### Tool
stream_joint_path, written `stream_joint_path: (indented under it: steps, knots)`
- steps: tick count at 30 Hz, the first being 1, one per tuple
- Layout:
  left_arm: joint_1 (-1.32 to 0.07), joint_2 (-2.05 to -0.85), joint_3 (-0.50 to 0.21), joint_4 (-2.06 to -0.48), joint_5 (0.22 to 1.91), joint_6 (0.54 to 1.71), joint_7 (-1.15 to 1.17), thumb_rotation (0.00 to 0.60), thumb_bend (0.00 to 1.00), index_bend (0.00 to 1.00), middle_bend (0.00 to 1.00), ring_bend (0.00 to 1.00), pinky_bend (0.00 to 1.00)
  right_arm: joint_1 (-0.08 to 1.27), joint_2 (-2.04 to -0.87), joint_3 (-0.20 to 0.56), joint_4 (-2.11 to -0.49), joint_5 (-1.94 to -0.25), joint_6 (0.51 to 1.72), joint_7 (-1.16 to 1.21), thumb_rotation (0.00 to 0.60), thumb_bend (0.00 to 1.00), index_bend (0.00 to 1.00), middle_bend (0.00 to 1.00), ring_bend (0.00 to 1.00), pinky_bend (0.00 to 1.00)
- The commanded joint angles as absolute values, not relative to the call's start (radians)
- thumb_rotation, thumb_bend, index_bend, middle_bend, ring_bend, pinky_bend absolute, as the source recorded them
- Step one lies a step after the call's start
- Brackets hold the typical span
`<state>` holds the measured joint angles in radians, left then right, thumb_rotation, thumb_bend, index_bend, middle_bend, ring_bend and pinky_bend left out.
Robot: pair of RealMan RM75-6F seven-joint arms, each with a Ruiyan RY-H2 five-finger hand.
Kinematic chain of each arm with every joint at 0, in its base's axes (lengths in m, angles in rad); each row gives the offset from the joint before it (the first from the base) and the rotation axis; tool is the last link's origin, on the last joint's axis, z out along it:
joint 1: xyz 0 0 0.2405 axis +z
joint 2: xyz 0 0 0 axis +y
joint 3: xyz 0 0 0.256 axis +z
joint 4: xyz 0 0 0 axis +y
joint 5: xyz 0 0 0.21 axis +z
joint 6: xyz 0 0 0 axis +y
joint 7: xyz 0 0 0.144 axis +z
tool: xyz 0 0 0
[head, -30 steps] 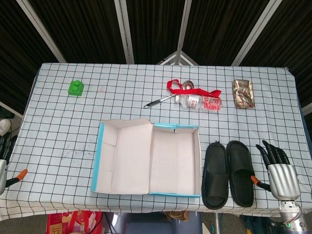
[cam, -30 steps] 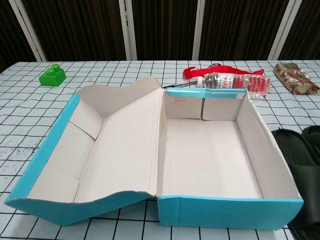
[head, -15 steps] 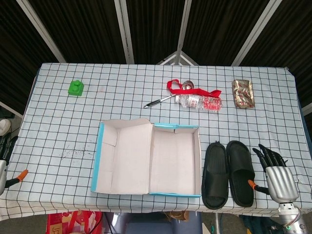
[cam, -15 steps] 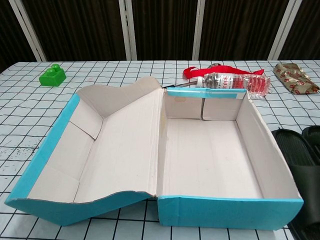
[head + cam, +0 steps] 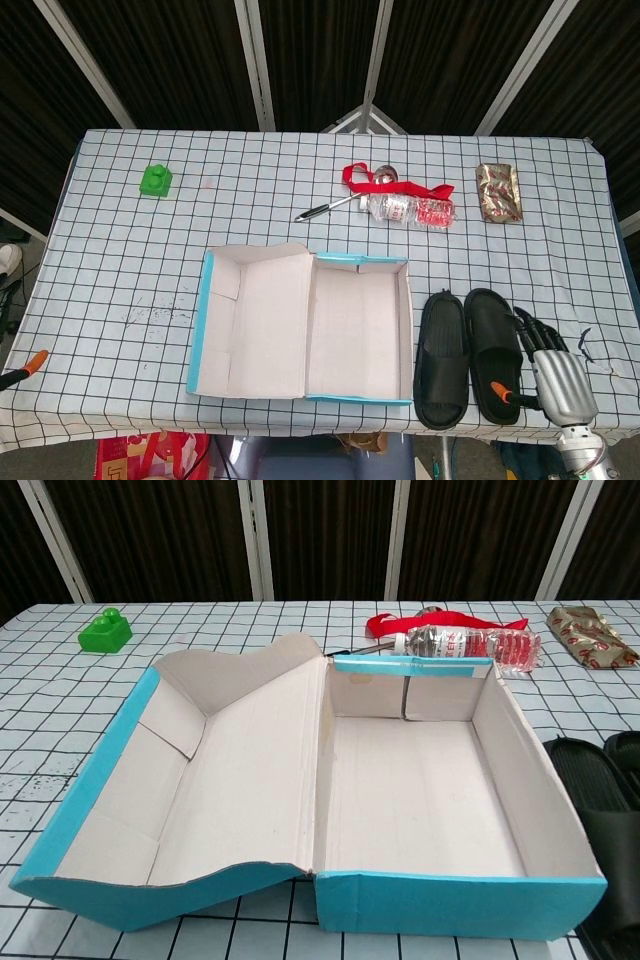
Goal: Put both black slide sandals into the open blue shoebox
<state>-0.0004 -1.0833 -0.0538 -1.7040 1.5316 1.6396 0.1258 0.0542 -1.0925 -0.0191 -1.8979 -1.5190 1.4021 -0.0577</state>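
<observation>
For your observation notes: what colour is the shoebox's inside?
The shoebox is plain pale cardboard inside, with blue outer walls; the chest view shows it best.

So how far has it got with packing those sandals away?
Nothing is packed yet: the blue shoebox lies open and holds nothing, and both black sandals sit side by side on the table to its right. The right hand is beside the outer sandal, holding nothing. Both sandals are left to lift in.
</observation>
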Motion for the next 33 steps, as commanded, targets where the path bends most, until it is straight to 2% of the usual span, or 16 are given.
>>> stream_joint_path:
  steps: [1, 8, 19, 26, 33]
  knots:
    - [0.0, -1.077, -0.062, -1.702, 1.515, 1.637, 0.109, 0.6, 0.08, 0.07, 0.0, 0.0, 0.1, 0.053, -1.083, -0.051, -1.984, -1.503, 1.368, -0.137, 0.6, 0.16, 0.12, 0.08, 0.11, 0.14]
    - [-0.003, -1.074, -0.072, -1.692, 1.492, 1.624, 0.093, 0.6, 0.08, 0.07, 0.0, 0.0, 0.1, -0.047, -1.223, -0.116, -2.006, -1.579, 1.492, -0.329, 0.6, 0.16, 0.12, 0.08, 0.11, 0.14]
    - [0.008, -1.066, -0.061, -1.704, 1.509, 1.636, 0.099, 0.6, 0.08, 0.07, 0.0, 0.0, 0.1, -0.086, -1.341, -0.174, -1.958, -1.623, 1.467, -0.448, 0.6, 0.16, 0.12, 0.07, 0.11, 0.13]
    - [0.013, -1.061, -0.062, -1.702, 1.514, 1.646, 0.089, 0.6, 0.08, 0.07, 0.0, 0.0, 0.1, -0.092, -1.395, -0.169, -1.923, -1.607, 1.444, -0.483, 0.6, 0.16, 0.12, 0.07, 0.11, 0.13]
    - [0.009, -1.064, -0.064, -1.7, 1.512, 1.638, 0.093, 0.6, 0.08, 0.07, 0.0, 0.0, 0.1, -0.077, -1.459, -0.129, -1.88, -1.559, 1.407, -0.525, 0.6, 0.16, 0.12, 0.07, 0.11, 0.13]
